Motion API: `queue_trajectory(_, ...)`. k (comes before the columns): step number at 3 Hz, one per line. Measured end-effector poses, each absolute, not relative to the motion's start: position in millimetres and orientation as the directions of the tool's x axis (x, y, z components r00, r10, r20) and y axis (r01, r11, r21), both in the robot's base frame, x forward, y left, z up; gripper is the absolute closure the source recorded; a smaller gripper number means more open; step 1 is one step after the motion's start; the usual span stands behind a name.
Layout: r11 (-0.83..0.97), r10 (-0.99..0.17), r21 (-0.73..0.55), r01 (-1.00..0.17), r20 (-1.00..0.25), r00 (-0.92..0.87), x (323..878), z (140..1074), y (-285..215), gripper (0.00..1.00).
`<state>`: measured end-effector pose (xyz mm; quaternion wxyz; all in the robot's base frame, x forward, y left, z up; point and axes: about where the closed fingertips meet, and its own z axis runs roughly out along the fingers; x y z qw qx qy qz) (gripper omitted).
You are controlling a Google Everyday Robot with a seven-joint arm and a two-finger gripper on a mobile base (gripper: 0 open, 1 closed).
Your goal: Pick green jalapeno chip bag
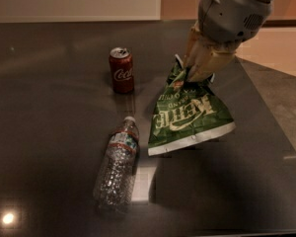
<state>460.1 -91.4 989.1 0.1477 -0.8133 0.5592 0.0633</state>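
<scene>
Plastic bottle [117, 164] lies nearest on the table [49, 132]. Beyond it the green jalapeno chip bag [187, 115] hangs from my gripper [200, 68], fingers pinched on its top edge so its weight trails below; the red can [122, 70] stands farthest, untouched.

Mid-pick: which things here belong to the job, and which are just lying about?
Job: green jalapeno chip bag, pinched at its top by the gripper.
Lying about: red Coke can, upright; clear water bottle, on its side.
</scene>
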Motion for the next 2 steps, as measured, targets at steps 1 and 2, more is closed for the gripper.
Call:
queue_trajectory(1,-0.320,-0.888,-0.213,-0.923,-0.273,0.370,468.3,994.5,-86.1,1.00)
queue_trajectory(2,-0.318,-0.888,-0.217,-0.923,-0.273,0.371,469.2,994.4,-85.2,1.00)
